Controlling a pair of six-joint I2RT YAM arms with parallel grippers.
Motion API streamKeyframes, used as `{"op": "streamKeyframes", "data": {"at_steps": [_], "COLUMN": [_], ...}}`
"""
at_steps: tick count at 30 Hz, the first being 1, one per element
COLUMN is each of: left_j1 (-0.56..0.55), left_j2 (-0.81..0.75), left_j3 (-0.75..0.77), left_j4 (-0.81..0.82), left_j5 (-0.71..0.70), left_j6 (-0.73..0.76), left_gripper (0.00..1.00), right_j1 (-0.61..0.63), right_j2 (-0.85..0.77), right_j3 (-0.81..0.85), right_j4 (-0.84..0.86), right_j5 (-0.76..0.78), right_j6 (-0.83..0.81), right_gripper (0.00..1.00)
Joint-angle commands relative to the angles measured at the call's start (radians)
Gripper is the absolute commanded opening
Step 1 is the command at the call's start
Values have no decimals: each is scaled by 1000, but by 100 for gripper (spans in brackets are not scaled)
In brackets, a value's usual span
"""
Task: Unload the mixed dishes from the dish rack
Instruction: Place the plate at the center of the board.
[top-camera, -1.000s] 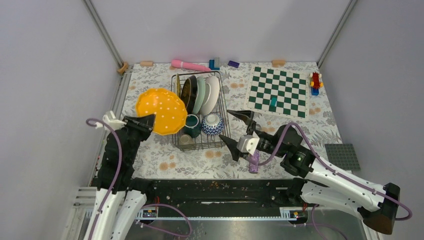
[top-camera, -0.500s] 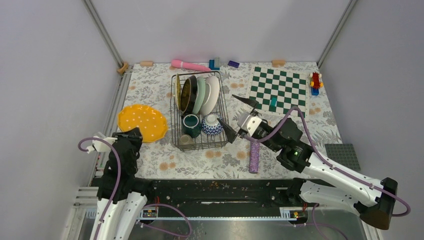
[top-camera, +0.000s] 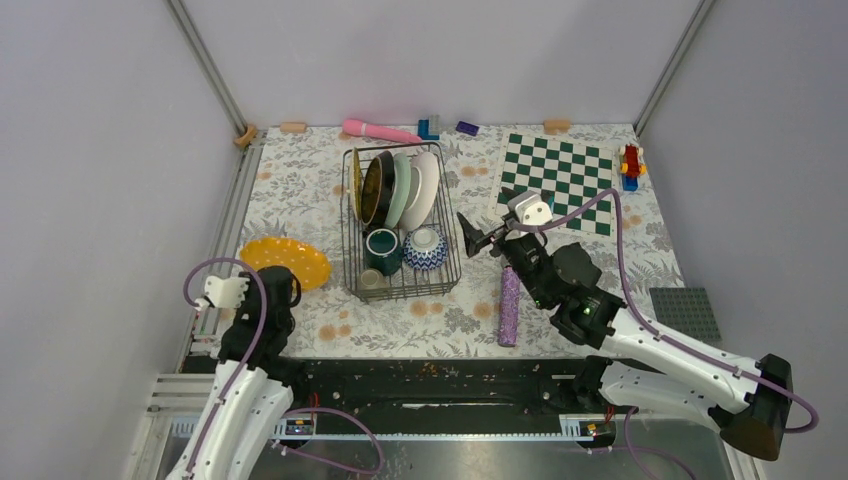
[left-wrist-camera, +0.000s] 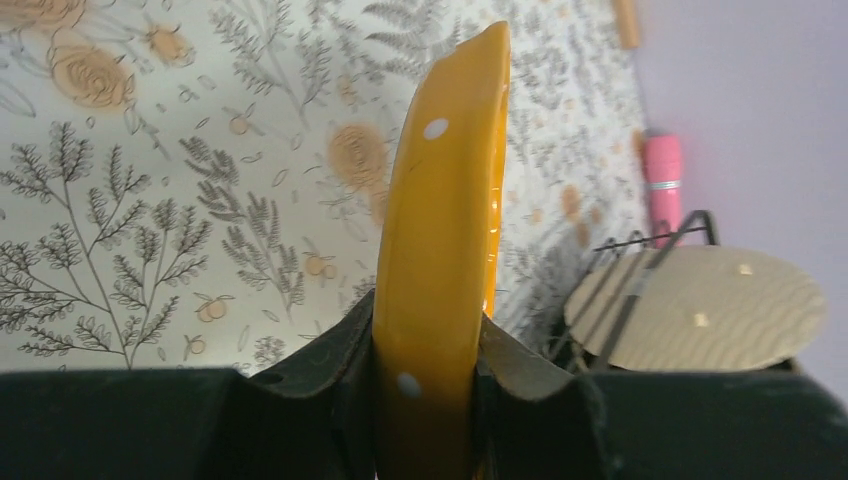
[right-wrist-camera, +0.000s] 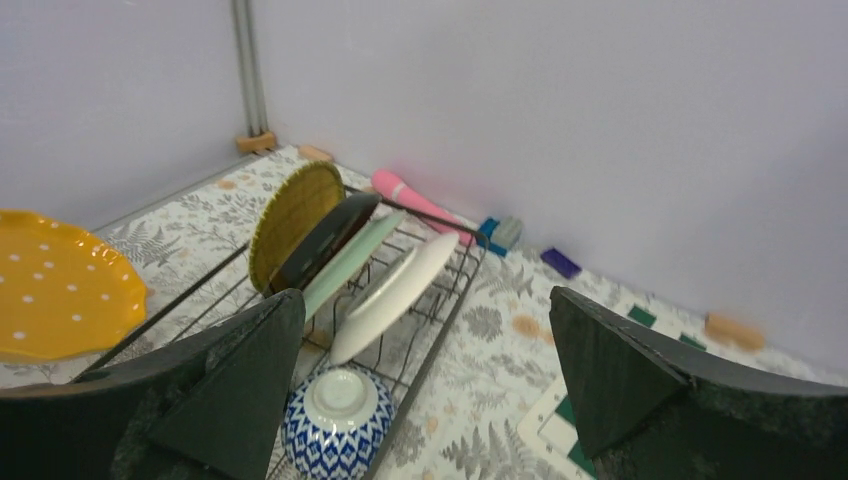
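The black wire dish rack (top-camera: 346, 232) holds upright plates: olive-yellow (top-camera: 355, 185), dark (top-camera: 375, 188), pale green (top-camera: 400, 188) and white (top-camera: 425, 185). Its front part holds a dark teal mug (top-camera: 383, 248), a blue patterned bowl (top-camera: 425, 248) and a small greyish cup (top-camera: 371, 279). My left gripper (top-camera: 283, 285) is shut on the near rim of a dotted yellow plate (top-camera: 285, 260), low over the table left of the rack; the rim sits between the jaws in the left wrist view (left-wrist-camera: 440, 220). My right gripper (top-camera: 490, 218) is open and empty, just right of the rack, facing the back wall.
A glittery purple cylinder (top-camera: 509, 305) lies right of the rack's front. The green-white chessboard (top-camera: 560, 182) with a teal piece lies at the back right. A pink object (top-camera: 378, 130) and small blocks line the back edge. A grey baseplate (top-camera: 685, 312) sits at the right.
My left arm brought the yellow plate down from above the rack's left side to the table and drew back. My right gripper moved away from the purple cylinder to the rack's right side.
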Motion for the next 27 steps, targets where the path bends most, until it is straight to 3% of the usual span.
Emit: {"op": "streamKeyframes", "data": {"at_steps": [1, 15, 21, 25, 27], "left_j1": [22, 87, 90, 92, 93], "left_j2": [27, 170, 230, 232, 233], "left_j3": [-30, -193, -195, -213, -217], "left_j4": [267, 412, 365, 352, 333], "left_j5": [-56, 61, 67, 64, 68], "left_j6": [-96, -207, -246, -266, -280], "left_gripper": [2, 6, 21, 36, 38], "right_j1": [5, 6, 5, 5, 5], "right_j2": [-42, -118, -110, -109, -112], "right_j3": [-46, -174, -183, -189, -194], "right_j4": [14, 20, 40, 45, 50], "right_j5": [151, 307, 370, 393, 397], "right_j6": [134, 178, 160, 151, 145], "right_gripper": [100, 100, 100, 100, 100]}}
